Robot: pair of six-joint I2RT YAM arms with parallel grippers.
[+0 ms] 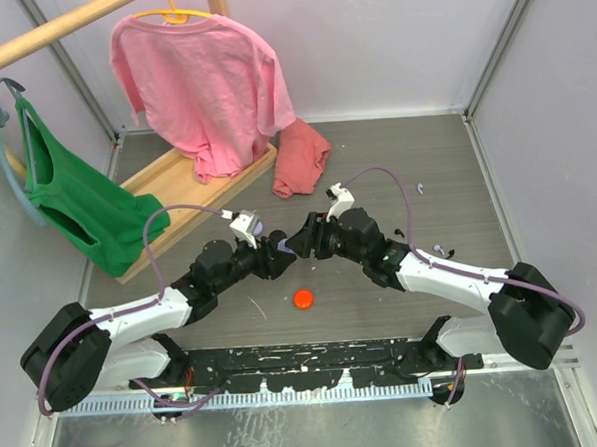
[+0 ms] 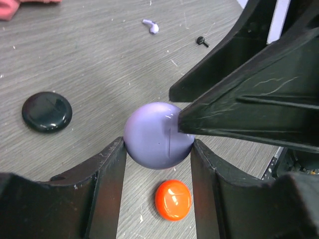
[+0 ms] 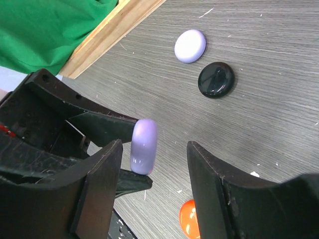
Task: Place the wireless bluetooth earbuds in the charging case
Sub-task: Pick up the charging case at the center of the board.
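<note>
My left gripper [image 2: 157, 145] is shut on a lavender charging case [image 2: 154, 132], a round puck held on edge above the table. In the right wrist view the same case [image 3: 144, 146] stands edge-on between the jaws of my right gripper [image 3: 154, 145]. Those jaws are open: one finger is close beside the case and the other stands well apart from it. A lavender earbud [image 2: 151, 26] and a tiny black earbud [image 2: 201, 41] lie on the table beyond. Both grippers meet mid-table [image 1: 288, 244].
An orange puck [image 2: 173, 199] lies on the table in front of the grippers. A black puck [image 3: 216, 79] and a second lavender puck [image 3: 190, 46] lie farther back. A wooden rack [image 1: 191, 184] with a pink shirt [image 1: 206, 83] and a green garment [image 1: 77, 205] stands at the back left, beside a red cloth [image 1: 300, 158].
</note>
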